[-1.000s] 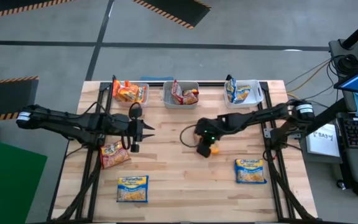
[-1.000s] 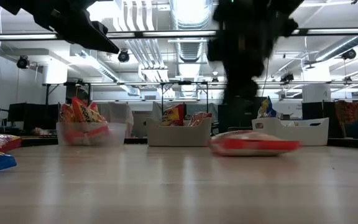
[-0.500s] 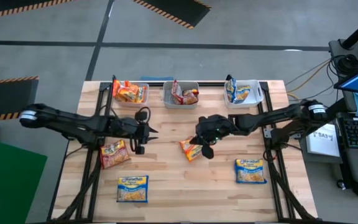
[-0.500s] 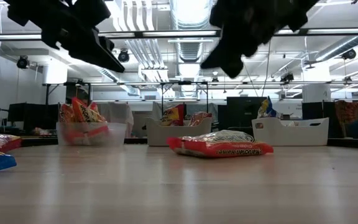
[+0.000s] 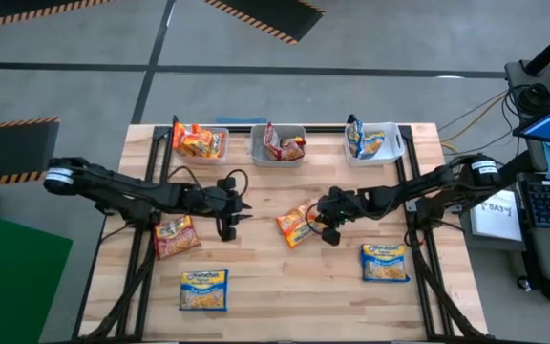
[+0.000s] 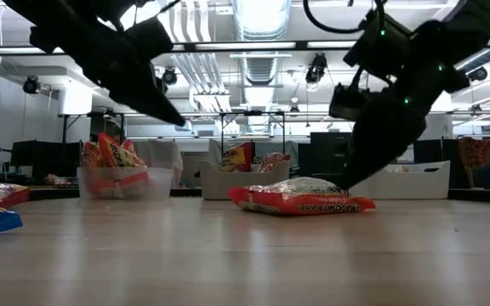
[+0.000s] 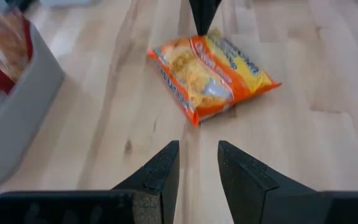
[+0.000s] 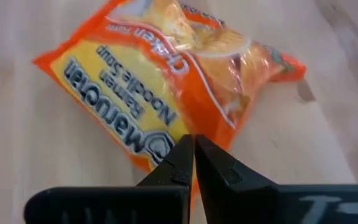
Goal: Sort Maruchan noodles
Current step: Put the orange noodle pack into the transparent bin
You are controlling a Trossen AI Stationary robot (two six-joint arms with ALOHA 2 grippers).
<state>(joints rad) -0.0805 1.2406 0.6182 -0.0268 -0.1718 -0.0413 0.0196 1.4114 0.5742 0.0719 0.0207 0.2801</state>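
High view shows packets already in three bins (image 5: 277,158), four noodle packets unsorted, the orange packet (image 5: 297,225) mid-table between the closed, empty right gripper (image 5: 327,227) and part-open, empty left gripper (image 5: 235,212).

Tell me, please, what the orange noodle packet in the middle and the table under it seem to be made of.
The orange noodle packet looks like thin glossy plastic film: it crinkles and shows highlights. The table appears to be light wood with a smooth finish, probably butcher-block: narrow joined strips and grain show.
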